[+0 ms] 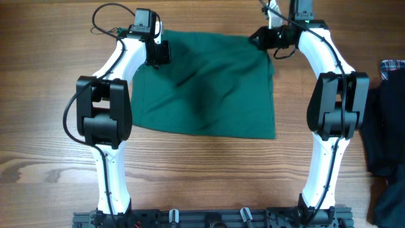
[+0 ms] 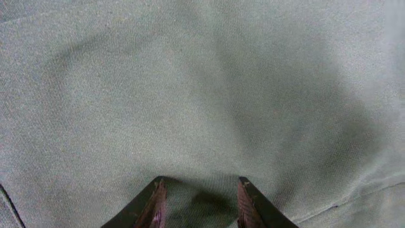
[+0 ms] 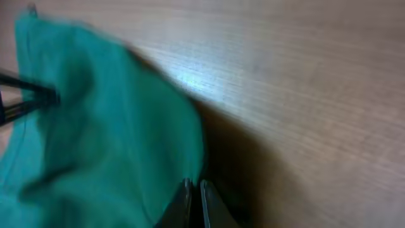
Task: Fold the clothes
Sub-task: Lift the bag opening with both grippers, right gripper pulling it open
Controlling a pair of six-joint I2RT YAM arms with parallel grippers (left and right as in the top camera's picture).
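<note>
A dark green garment (image 1: 205, 85) is laid on the table (image 1: 202, 171), its far right corner seemingly pinched by the right gripper (image 3: 195, 201) (blurred view); the spread left gripper (image 2: 197, 201) should be closed on cloth before lifting.

**Wood table, spare cloths at right**

A brown wooden table (image 1: 202, 171) with long horizontal grain fills the overhead view. At the right edge of the frame a black garment (image 1: 381, 139) lies on it, with a plaid cloth (image 1: 392, 68) just above. In the right wrist view, a pale patch of light (image 3: 190, 81) sits on the wood at upper centre.
</note>
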